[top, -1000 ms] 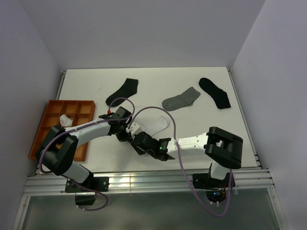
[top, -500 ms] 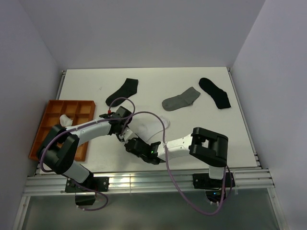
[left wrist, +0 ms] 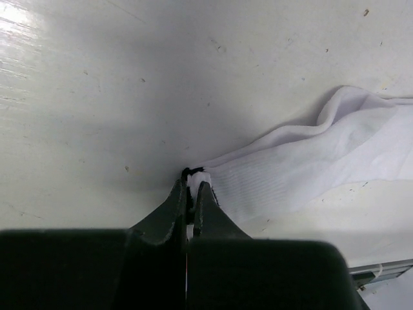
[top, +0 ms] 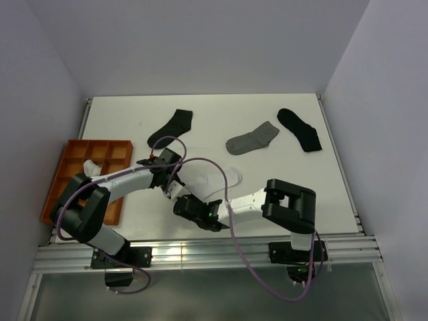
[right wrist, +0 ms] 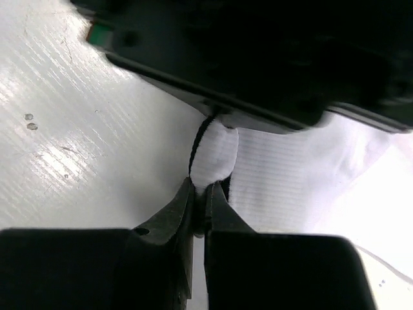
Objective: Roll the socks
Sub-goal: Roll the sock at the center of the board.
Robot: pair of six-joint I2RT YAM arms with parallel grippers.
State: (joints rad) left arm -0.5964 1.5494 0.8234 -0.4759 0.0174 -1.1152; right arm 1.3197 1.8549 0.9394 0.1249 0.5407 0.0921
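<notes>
White sock (top: pixel 215 178) lies lower centre of the top view. Left gripper (left wrist: pixel 191 186) and right gripper (right wrist: pixel 205 192) both pinch its near end, jaws pressed tight (thin bites). Risk: pull apart unevenly and you lose one grip; crowded grippers may collide.

The white sock (left wrist: pixel 310 171) is soft, finely ribbed matt cloth, on a smooth white table (left wrist: pixel 116 77) with a faint sheen and small dark specks.
</notes>
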